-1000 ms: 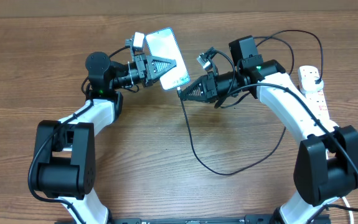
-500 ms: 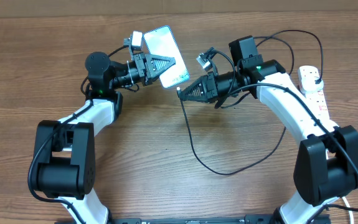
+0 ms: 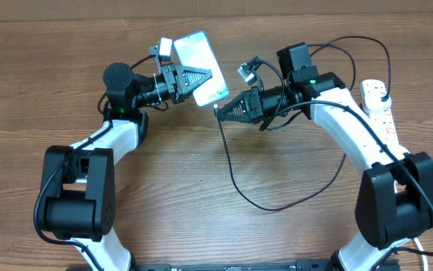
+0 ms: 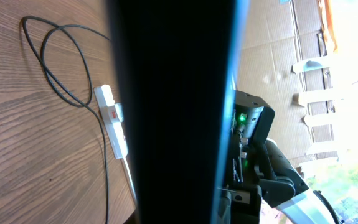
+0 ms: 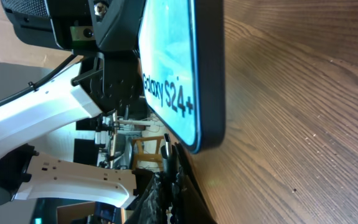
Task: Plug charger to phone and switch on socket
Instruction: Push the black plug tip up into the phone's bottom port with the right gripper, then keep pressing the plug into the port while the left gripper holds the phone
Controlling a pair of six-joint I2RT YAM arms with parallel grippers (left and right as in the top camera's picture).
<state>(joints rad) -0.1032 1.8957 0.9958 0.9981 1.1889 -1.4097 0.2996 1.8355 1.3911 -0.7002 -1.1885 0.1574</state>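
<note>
Overhead, the left end effector [image 3: 201,77] is clamped on the phone [image 3: 193,56], which it holds tilted at the far middle of the worktop [image 3: 50,83], lit screen upward. The right end effector [image 3: 224,111] is closed on the connector end of the charger [image 3: 228,158]. Its tip sits just beside the phone's bottom edge, and I cannot tell whether the two touch. From there the thin black cable drops toward the near side, loops across the wood and climbs back up on the right.

The socket [image 3: 379,105] lies at the far right beside the right arm, well apart from the phone. It has a white plug seated at its far end.

The left wrist view is mostly blocked by the phone's dark body [image 4: 172,93]. To its left are the socket [image 4: 113,121], with red markings, and loops of black cable [image 4: 54,68] on the wood.

The right wrist view shows the phone's screen [image 5: 172,56] at a slant, with "Galaxy S24+" printed near its bottom edge. The dark fingers [image 5: 169,183] are just below that corner, and the connector itself is too dark to make out.
</note>
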